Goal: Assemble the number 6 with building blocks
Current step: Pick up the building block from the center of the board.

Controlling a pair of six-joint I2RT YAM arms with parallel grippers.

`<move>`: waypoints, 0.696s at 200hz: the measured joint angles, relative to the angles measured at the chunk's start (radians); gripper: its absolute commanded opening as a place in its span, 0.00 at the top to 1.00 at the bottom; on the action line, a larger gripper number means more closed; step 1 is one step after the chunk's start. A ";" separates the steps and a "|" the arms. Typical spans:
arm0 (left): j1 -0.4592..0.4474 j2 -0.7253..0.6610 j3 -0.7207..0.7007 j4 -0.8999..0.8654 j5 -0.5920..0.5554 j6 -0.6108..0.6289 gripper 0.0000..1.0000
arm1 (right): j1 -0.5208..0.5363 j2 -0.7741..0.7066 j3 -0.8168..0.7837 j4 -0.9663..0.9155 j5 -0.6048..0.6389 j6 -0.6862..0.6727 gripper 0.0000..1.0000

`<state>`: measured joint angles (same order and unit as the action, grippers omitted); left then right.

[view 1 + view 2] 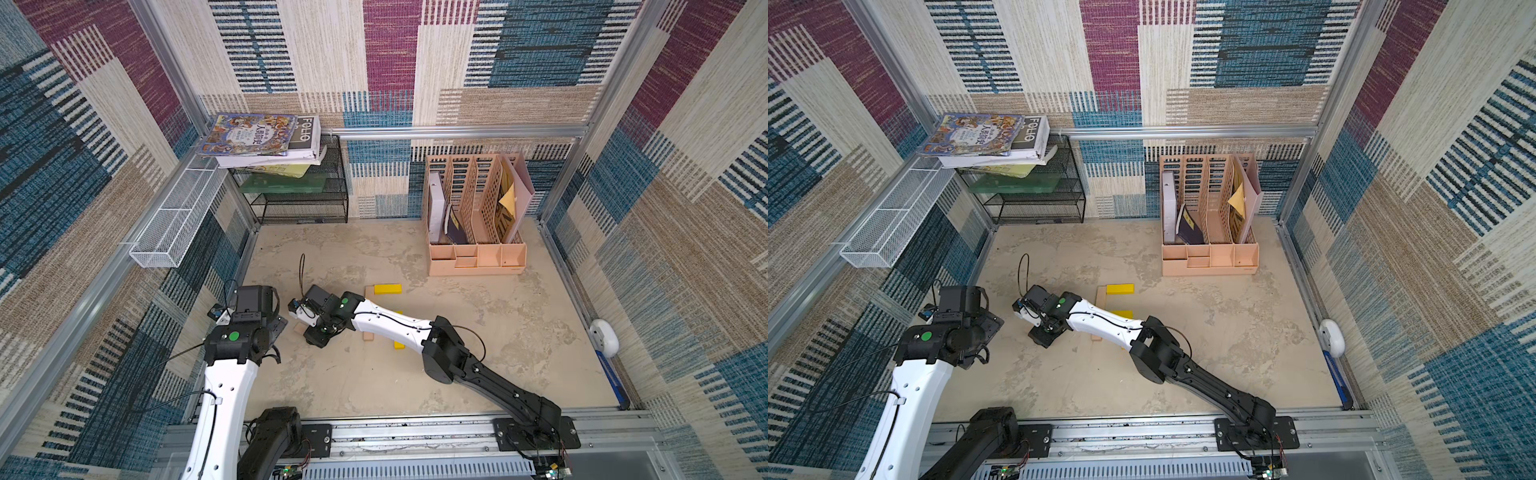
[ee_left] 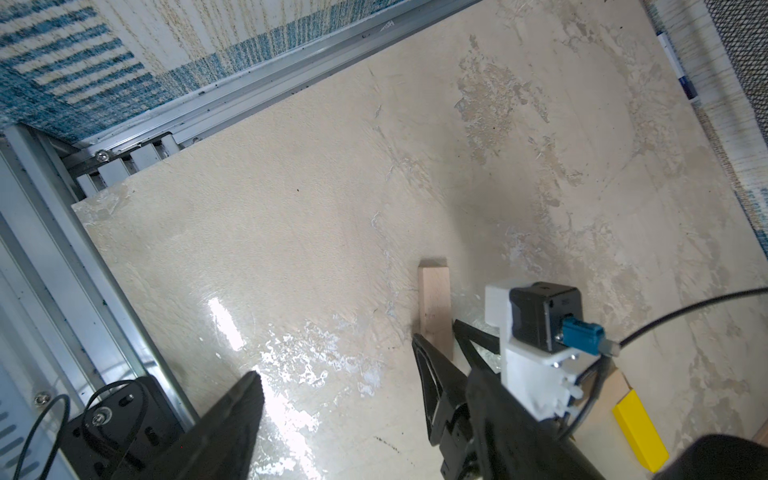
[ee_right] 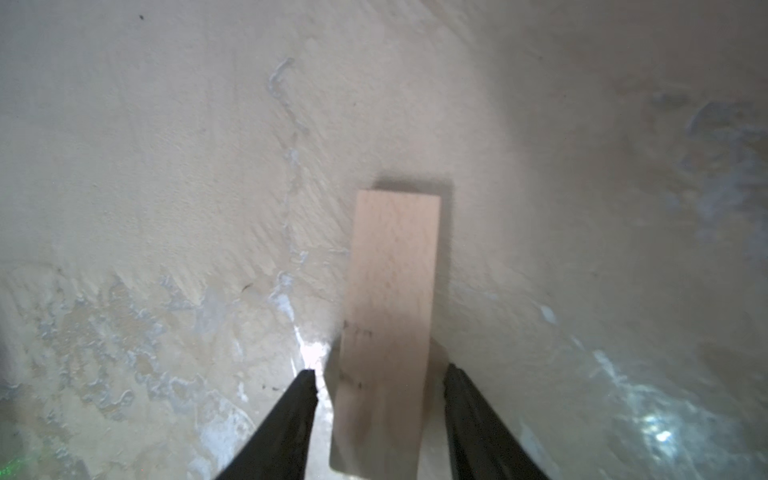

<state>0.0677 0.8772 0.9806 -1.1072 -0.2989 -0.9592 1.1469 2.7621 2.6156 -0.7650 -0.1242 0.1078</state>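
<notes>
A mottled beige surface (image 1: 478,374) is lying inside walls that are wearing patchwork carpet in blue, plum and tan; a black wire shelf (image 1: 305,208) is carrying a pile of books (image 1: 262,139) in the far left corner; a peach file organiser (image 1: 476,253) is standing at the far right. Near the middle of the surface the number 6 (image 1: 1119,289) is sitting part-built from the building blocks: a yellow bar (image 1: 387,289) is lying across its far end, with a pale wooden bar (image 1: 1100,297) touching that bar's left end at a right angle; a second yellow bar (image 1: 1123,314) is peeking out nearer the robot; the right arm (image 1: 386,320) is lying across the rest, so only a pale bar end (image 1: 368,336) and a yellow tip (image 1: 399,345) are showing past it. The right claw (image 3: 378,372) is sitting low to the left of that figure, straddling a loose pale bar (image 3: 395,257) that is lying flat on the surface, apart from the others; its fingers (image 3: 291,415) are standing apart, one along each long side of the bar, with a sliver of surface showing between each tip and the wood in the right wrist view. The left claw (image 2: 494,405) is hanging just beside it, toward the left wall; its fingers (image 2: 237,415) are spreading wide, clear of the bar.
</notes>
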 measured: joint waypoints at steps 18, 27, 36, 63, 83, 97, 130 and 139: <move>0.001 0.006 0.000 0.000 0.000 0.005 0.19 | 0.005 0.000 0.000 -0.001 0.016 -0.002 0.67; 0.001 0.010 0.000 0.001 0.001 0.007 0.19 | 0.008 0.000 0.000 -0.001 0.021 -0.004 0.70; 0.002 0.013 0.000 0.004 0.003 0.010 0.19 | 0.008 0.000 0.000 -0.002 0.034 -0.005 0.72; 0.003 0.012 -0.004 0.014 0.004 0.020 0.19 | 0.010 -0.016 -0.007 -0.025 0.095 -0.015 0.73; 0.004 0.012 -0.006 0.016 0.004 0.021 0.19 | -0.005 -0.062 -0.037 -0.054 0.124 -0.019 0.72; 0.005 0.010 -0.006 0.023 0.002 0.024 0.19 | -0.023 -0.111 -0.071 -0.070 0.147 -0.023 0.73; 0.005 0.010 -0.010 0.037 -0.002 0.024 0.19 | -0.078 -0.290 -0.228 -0.101 0.172 -0.050 0.73; 0.005 0.010 -0.011 0.042 -0.002 0.024 0.19 | -0.092 -0.341 -0.292 -0.106 0.172 -0.064 0.74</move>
<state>0.0727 0.8875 0.9691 -1.0653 -0.3012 -0.9348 1.0550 2.4207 2.3238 -0.8715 0.0483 0.0437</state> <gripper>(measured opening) 0.811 0.328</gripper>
